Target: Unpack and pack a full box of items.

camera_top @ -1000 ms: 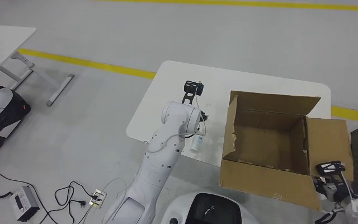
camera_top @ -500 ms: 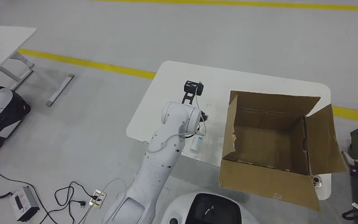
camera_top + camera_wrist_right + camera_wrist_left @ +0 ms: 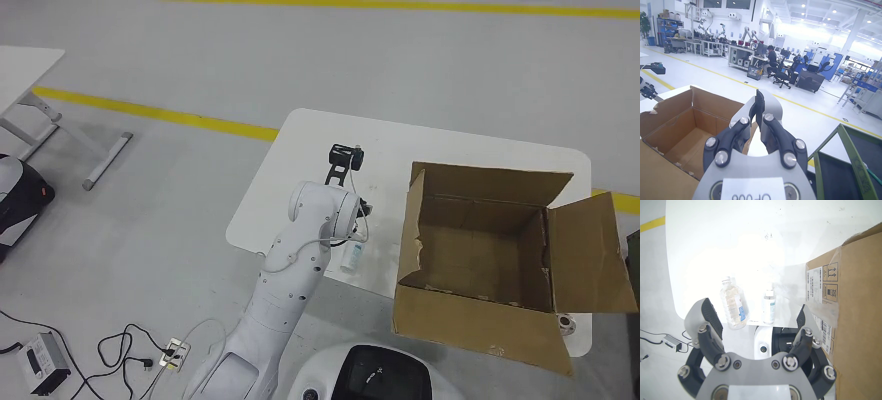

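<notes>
Cardboard box (image 3: 470, 325): open, inside looks bare. Left gripper (image 3: 755, 306) has its fingers spread wide and holds nothing. Past them a water bottle (image 3: 734, 308) and a spray bottle (image 3: 769, 306) lie at the table (image 3: 330, 150) edge, near the box. Right gripper (image 3: 758, 98) is pressed together, empty, at the box's opposite side. Judgement: unpacking apparently done, repacking not begun. Box side has shipping labels, barcodes and handling pictograms; bottle print is illegible.

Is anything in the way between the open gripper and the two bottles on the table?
No, nothing that can be seen. The left gripper is open over the table. The clear bottle and the spray bottle sit just past its fingers, with a free gap between. The cardboard box is off to one side.
</notes>
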You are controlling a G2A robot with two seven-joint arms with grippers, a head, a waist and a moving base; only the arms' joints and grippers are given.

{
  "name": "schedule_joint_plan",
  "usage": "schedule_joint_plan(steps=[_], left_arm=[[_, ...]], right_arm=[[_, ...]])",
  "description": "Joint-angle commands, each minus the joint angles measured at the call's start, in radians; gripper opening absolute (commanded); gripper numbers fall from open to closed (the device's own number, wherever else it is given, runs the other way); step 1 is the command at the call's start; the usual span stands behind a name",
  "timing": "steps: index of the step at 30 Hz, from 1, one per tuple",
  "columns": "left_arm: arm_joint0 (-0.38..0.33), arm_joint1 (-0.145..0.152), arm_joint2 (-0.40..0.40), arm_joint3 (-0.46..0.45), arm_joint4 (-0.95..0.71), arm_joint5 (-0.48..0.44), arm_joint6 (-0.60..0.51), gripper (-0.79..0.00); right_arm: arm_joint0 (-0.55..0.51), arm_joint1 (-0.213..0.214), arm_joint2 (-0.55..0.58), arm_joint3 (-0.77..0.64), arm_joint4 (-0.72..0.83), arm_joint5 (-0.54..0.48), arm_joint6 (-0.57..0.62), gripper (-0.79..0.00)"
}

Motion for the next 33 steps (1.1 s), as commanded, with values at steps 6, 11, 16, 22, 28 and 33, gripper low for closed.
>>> schedule_joint_plan(steps=[6,11,16,22,28,33], left_arm=[[-0.002,0.008,-0.025,0.074,0.029,-0.037,-0.094,0.000],[-0.035,0.014,-0.088,0.219,0.002,-0.019,-0.119,0.000],[-0.082,0.021,-0.159,0.380,-0.124,0.012,-0.119,0.000],[-0.104,0.028,-0.161,0.425,-0.131,0.028,-0.119,0.000],[-0.104,0.028,-0.161,0.425,-0.131,0.028,-0.119,0.000],[-0.104,0.028,-0.161,0.425,-0.131,0.028,-0.119,0.000]], right_arm=[[0.000,0.000,0.000,0.000,0.000,0.002,0.002,-0.785],[0.000,0.000,0.000,0.000,0.000,0.002,0.002,-0.785],[0.000,0.000,0.000,0.000,0.000,0.002,0.002,-0.785],[0.000,0.000,0.000,0.000,0.000,0.002,0.002,-0.785],[-0.004,-0.001,-0.007,0.014,0.019,0.006,0.031,-0.690],[0.006,-0.003,0.042,0.022,0.109,0.057,0.067,0.000]])
